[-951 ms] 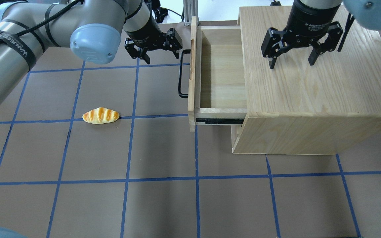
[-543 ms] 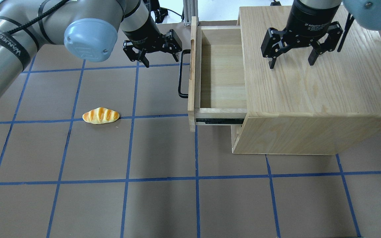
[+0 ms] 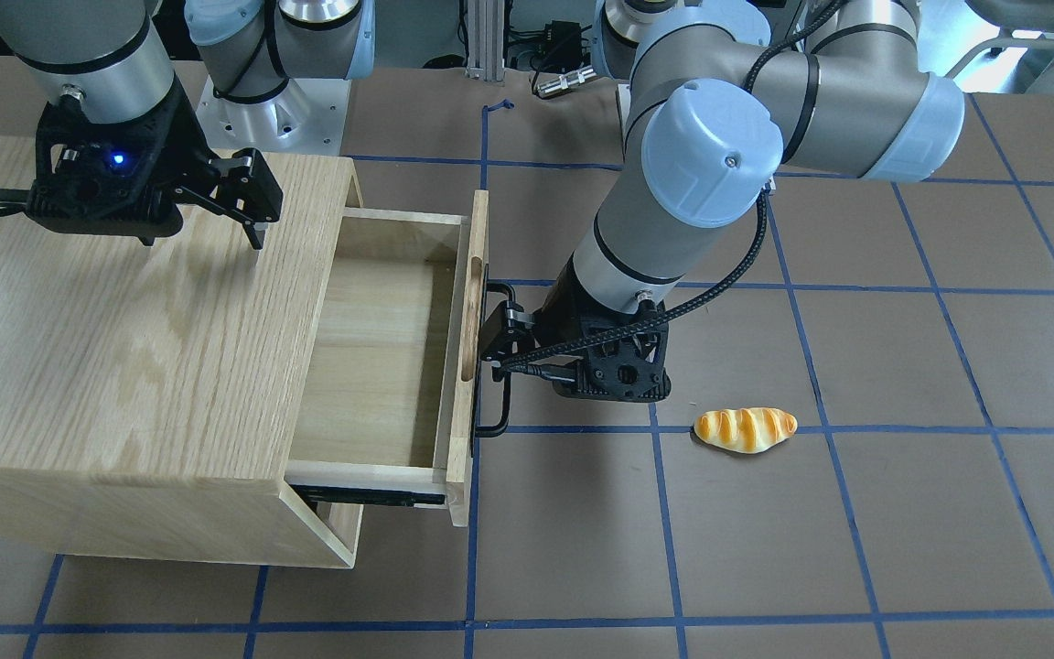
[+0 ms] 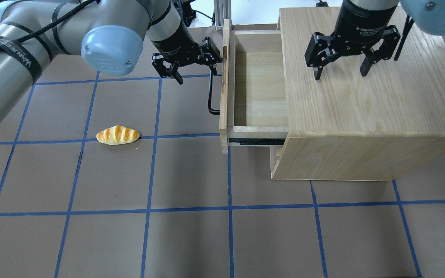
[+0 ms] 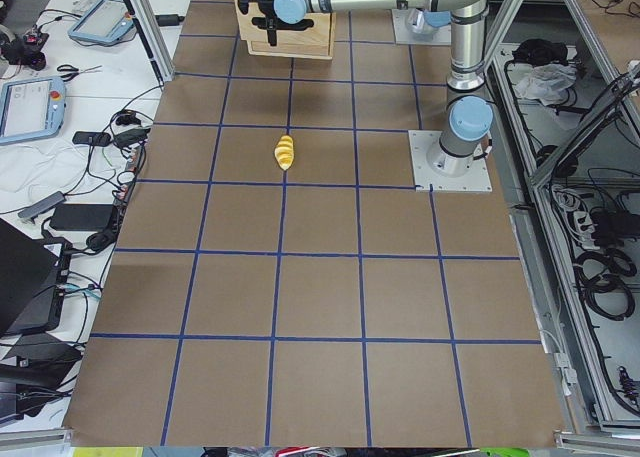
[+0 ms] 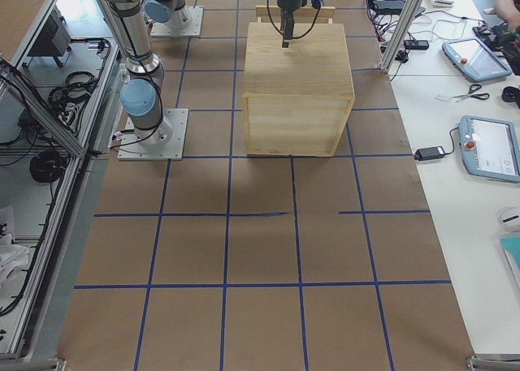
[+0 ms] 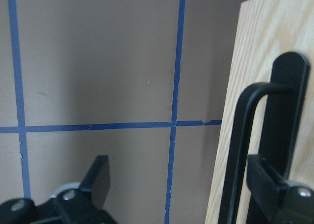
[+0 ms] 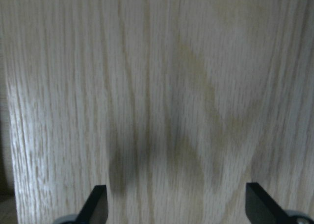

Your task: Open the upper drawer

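The upper drawer stands pulled out of the oak cabinet, its pale interior empty; it also shows in the front view. Its black bar handle is on the flat front. My left gripper is open at the handle's far end. In the left wrist view the bar lies between the fingers, just inside the right finger. My right gripper is open and empty above the cabinet top, and its wrist view shows only wood.
A toy bread loaf lies on the brown table left of the drawer, also in the front view. The cabinet takes up the right side of the table. A black slide rail shows under the drawer.
My left gripper has moved right, up to the drawer's handle, still open. The drawer, the right gripper and the bread have not moved.
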`<act>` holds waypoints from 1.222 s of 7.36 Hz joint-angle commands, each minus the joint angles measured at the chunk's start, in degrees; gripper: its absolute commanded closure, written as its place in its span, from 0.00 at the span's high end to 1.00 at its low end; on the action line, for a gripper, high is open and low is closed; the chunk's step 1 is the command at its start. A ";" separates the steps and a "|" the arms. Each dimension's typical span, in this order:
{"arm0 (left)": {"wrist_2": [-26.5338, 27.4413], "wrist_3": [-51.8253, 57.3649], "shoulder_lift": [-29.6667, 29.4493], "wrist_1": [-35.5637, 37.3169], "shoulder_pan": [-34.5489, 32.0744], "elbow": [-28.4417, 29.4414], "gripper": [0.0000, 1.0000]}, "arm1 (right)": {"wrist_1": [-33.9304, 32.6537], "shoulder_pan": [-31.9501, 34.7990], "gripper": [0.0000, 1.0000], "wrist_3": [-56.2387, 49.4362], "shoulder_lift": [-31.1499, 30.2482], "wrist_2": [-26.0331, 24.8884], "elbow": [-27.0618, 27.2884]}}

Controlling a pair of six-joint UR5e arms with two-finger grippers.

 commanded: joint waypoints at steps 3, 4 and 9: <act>-0.03 0.95 0.37 -0.18 0.13 -0.04 1.00 | 0.00 0.00 1.00 0.01 0.00 0.00 0.09; 0.41 2.44 2.73 -2.27 0.66 0.75 1.00 | 0.00 0.00 1.00 0.02 0.00 0.00 0.00; 16.28 14.40 14.51 -12.75 7.78 0.85 1.00 | 0.00 0.00 1.00 -0.07 0.00 0.00 0.00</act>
